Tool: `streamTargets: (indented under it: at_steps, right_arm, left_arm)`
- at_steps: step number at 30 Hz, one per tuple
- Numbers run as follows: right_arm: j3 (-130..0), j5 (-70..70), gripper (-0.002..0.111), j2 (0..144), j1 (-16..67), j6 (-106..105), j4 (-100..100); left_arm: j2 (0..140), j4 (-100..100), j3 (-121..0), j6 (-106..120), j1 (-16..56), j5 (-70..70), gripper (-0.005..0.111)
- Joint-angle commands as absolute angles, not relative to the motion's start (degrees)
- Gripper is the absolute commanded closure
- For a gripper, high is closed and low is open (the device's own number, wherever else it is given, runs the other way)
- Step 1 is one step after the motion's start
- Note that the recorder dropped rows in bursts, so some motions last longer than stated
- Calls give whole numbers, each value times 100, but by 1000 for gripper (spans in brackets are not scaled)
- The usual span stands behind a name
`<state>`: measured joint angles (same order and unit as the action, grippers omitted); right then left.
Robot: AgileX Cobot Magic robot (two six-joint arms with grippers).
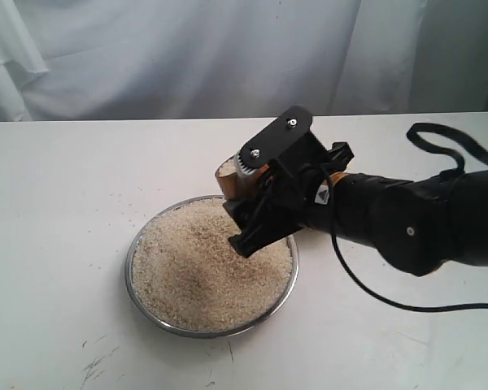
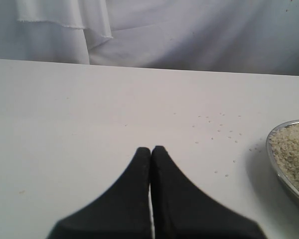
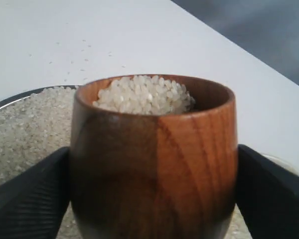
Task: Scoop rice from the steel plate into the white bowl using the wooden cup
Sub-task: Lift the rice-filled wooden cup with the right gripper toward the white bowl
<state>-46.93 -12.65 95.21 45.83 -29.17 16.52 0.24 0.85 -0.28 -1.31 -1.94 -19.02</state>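
The steel plate (image 1: pixel 137 244) sits mid-table, heaped with pale rice (image 1: pixel 203 268). My right gripper (image 1: pixel 246 213) hangs over the plate's far right rim, shut on the wooden cup (image 1: pixel 228 177). In the right wrist view the reddish-brown cup (image 3: pixel 189 149) stands upright between the two black fingers (image 3: pixel 25 194), filled to the brim with rice (image 3: pixel 142 94), and the plate's rim (image 3: pixel 20 95) shows behind it. My left gripper (image 2: pixel 151 149) is shut and empty over bare table, with the plate's edge (image 2: pixel 276 159) off to one side. The white bowl is partly in view behind the cup.
Loose grains (image 2: pixel 214 127) lie scattered on the white table near the plate. A black cable (image 1: pixel 374 296) loops from the right arm across the table. White cloth (image 1: pixel 187 57) hangs along the back.
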Motion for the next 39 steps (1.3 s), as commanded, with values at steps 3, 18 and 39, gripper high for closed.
streamTargets:
  at_steps: [3,18,39]
  right_arm:
    - [-4664,-984,108,8987,3959,-3660,1590]
    - [-4895,399,108,8670,2533,-5273,1503]
    - [-5935,909,108,9355,2113,-5508,200]
  left_arm:
    - [0,79,0,-135,-179,-1827,107]
    - [0,79,0,-135,-179,-1827,107]
    - [0,79,0,-135,-179,-1827,107]
